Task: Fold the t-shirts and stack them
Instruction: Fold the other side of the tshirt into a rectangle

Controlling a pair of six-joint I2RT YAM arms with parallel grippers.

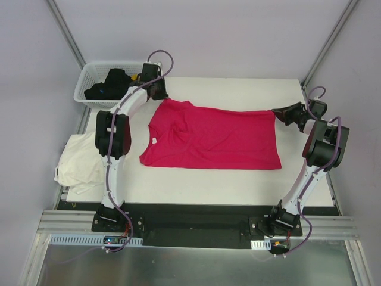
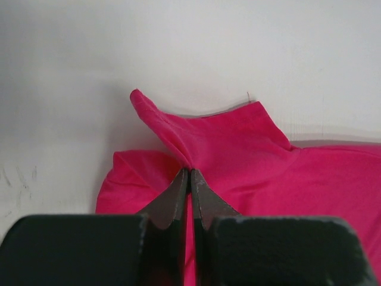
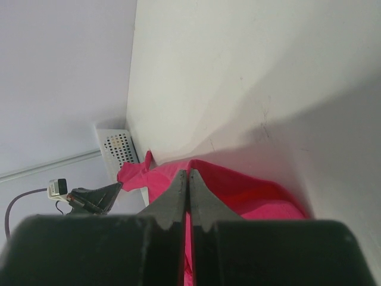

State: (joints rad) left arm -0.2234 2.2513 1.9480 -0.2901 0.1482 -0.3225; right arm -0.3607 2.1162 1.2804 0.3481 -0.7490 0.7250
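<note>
The magenta-red t-shirt (image 1: 211,140) lies spread across the white table, neck end to the left. My left gripper (image 1: 162,95) is at its far left corner, shut on a pinch of the cloth, which rises in a ridge to the fingertips of my left gripper (image 2: 190,171). My right gripper (image 1: 277,112) is shut on the far right corner; in the right wrist view the magenta t-shirt (image 3: 250,190) hangs from my right gripper (image 3: 188,173). The cream-white t-shirt (image 1: 77,161) lies crumpled on the table's left edge, beside the left arm.
A white lattice basket (image 1: 89,74) holding dark cloth stands at the far left corner, just behind the left gripper. Grey walls and slanted metal posts (image 1: 65,30) close in the table (image 1: 238,185) on the far and side edges.
</note>
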